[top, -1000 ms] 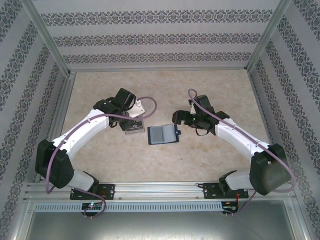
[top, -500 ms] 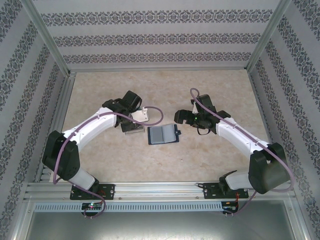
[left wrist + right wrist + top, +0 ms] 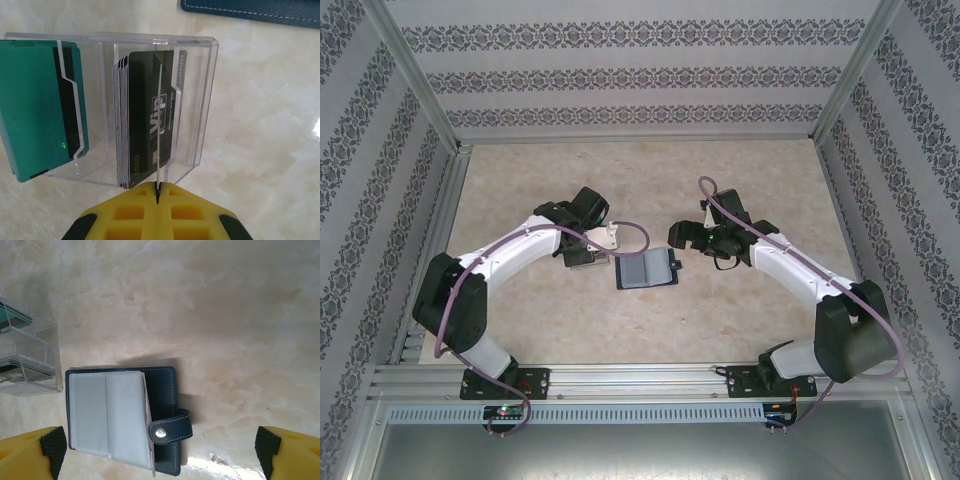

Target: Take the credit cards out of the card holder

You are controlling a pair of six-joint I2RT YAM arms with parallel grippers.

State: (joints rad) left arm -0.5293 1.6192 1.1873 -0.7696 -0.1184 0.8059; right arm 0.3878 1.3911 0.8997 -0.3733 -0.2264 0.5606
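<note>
Reading this as mid-task, putting a card into the box. The small navy bifold card holder (image 3: 645,270) lies open and flat on the beige marbled counter (image 3: 740,180), grey-blue pockets up, snap tab to its right side. Just beside it on the left stands a clear plastic box (image 3: 205,100). A teal-green credit card (image 3: 40,105) is upright in one compartment, and a stack of dark cards (image 3: 145,115), the front one lettered "VIP", is in the next.

Left claw (image 3: 158,194): yellow fingers pressed together at the box's near side. A thin card edge runs up from the seam, nipped between them. Left arm bows inward, wrist low over the box.

Right claw (image 3: 159,447): fingers wide apart, hovering above the card holder, wrist camera looking down at a slant. Right arm is bent inward from the right, elbow out.

Pockets look pale and flat; whether a card remains inside I cannot make out.

My guess at the next move: open the left claw to let its card go into the box. The light card holder may slide or fold, so the right claw may need to pin it.
</note>
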